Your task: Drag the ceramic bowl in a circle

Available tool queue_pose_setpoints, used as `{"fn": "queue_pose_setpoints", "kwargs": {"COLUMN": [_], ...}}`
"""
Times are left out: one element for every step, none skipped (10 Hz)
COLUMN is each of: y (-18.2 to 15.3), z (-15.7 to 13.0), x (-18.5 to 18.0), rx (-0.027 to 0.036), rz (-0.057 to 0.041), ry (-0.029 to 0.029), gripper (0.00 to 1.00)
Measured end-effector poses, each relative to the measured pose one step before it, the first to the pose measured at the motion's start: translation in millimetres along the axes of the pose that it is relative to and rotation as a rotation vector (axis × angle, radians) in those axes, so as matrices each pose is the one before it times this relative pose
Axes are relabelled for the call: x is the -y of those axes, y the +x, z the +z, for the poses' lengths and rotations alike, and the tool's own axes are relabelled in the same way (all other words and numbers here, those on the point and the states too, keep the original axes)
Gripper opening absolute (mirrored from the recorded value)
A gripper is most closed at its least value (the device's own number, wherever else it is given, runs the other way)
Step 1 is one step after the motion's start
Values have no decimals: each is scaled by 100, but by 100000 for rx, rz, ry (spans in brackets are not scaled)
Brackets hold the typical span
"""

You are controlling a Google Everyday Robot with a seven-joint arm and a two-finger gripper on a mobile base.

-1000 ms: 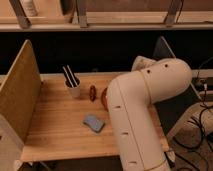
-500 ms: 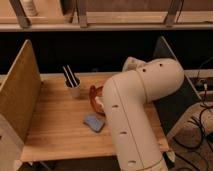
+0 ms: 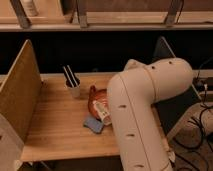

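One camera view: the ceramic bowl (image 3: 96,99) has slid slightly toward the blue pad (image 3: 93,124) on the desk (image 3: 55,125) over the last second. My end effector (image 3: 102,111) sits at its near rim, and I cannot tell whether it is open or closed. I judge the circle is underway.

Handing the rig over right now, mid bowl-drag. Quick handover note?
State of the tool: at the near rim of the ceramic bowl, mostly hidden by the arm; contact unclear.
Bowl: mid-table on the wooden table, right of the white cup with black sticks, just behind the blue-grey pad.
Done: tool brought to the bowl.
Left: the circle drag; progress cannot be judged here. Mind the cup and pad.
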Motion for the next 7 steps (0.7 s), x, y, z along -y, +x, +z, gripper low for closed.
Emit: {"fn": "queue_pose_setpoints", "kwargs": {"y": [-1505,-1074,-576,92,555,475,2679], "z": [-40,-105,-513,-574,-559,-197,34], "x": [-938,-1138,-1655,-1753,-1561,-670,-1096], "rx": [1866,1283,160,-723,-1333,-600,-1920], "rz": [2006,2144,2661,2268,1619,472,-551], "ry": [-899,-1552,-2656,-3360,-3404,-1654,-3790], "gripper": [0,0,0,0,0,0,0]}}
